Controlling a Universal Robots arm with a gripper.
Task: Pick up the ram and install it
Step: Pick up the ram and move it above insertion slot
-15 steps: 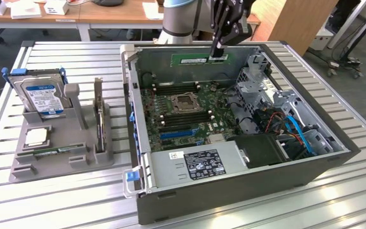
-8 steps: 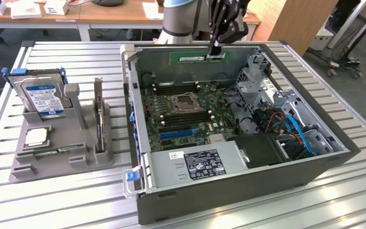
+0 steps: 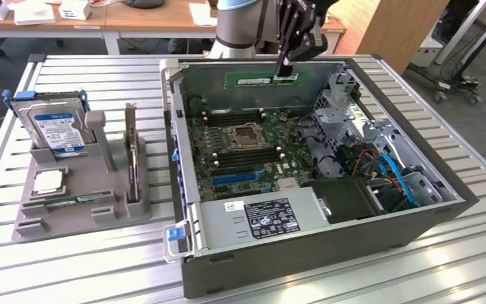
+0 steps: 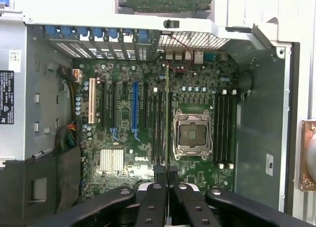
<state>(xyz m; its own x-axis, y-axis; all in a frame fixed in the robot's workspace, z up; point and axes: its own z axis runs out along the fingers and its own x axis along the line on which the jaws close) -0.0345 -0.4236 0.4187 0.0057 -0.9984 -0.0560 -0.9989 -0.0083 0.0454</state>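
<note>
Above the open computer case (image 3: 194, 266), the gripper (image 3: 283, 75) hangs with its fingers clenched on the ram (image 3: 258, 80). It holds the green stick by one end, so the stick's length runs level across the far side of the case. In the wrist view the ram (image 4: 168, 108) shows edge-on as a thin line running out from the gripper (image 4: 168, 175). There it lies roughly parallel to the memory slots (image 4: 159, 128) and close beside the CPU socket (image 4: 191, 133).

The pick-up part of the task looks done, since the stick is off its rest and carried over the motherboard (image 3: 252, 149). The install is not yet done. In the exterior view the ram sits well above the board, clear of the memory slots (image 3: 241, 156), and none of the slots appears to hold a module. Whether the stick is lined up over one particular slot cannot be told from these views.

On the exterior view's left, the grey holder (image 3: 83, 212) stands on the slatted table (image 3: 445, 278). It carries the hard drive (image 3: 57, 130) with its blue label and an upright expansion card (image 3: 131, 149).
</note>
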